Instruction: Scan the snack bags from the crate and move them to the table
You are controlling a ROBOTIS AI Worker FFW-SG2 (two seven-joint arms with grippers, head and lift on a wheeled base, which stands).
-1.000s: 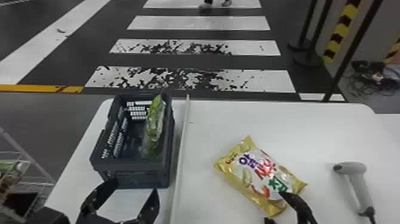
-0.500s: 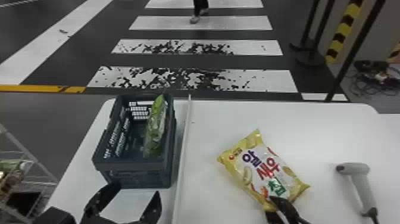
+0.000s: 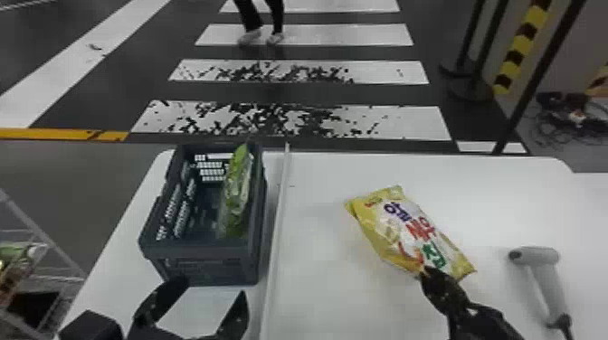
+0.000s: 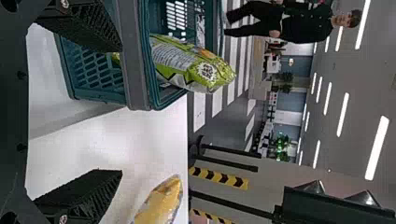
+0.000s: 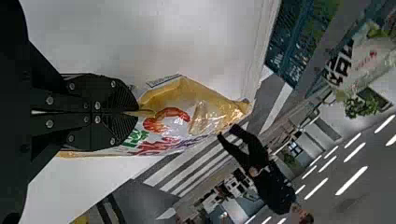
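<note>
"What's the biggest thing here?"

"The white table [image 3: 325, 289]. Next comes the dark crate [image 3: 203, 270], on the table's left side."

"Where are the bags?"

"The yellow snack bag [image 3: 405, 230] is over the table, to the right of the crate. The green snack bag [image 3: 236, 192] is in the crate, and its top pokes up."

"And the claws?"

"The right claw [image 3: 424, 271] pinches the yellow bag's edge. The left claw [image 3: 212, 289] is wide apart, near the crate."

"What's smallest?"

"The gray scanner [image 3: 546, 278], lying on the right."
</note>
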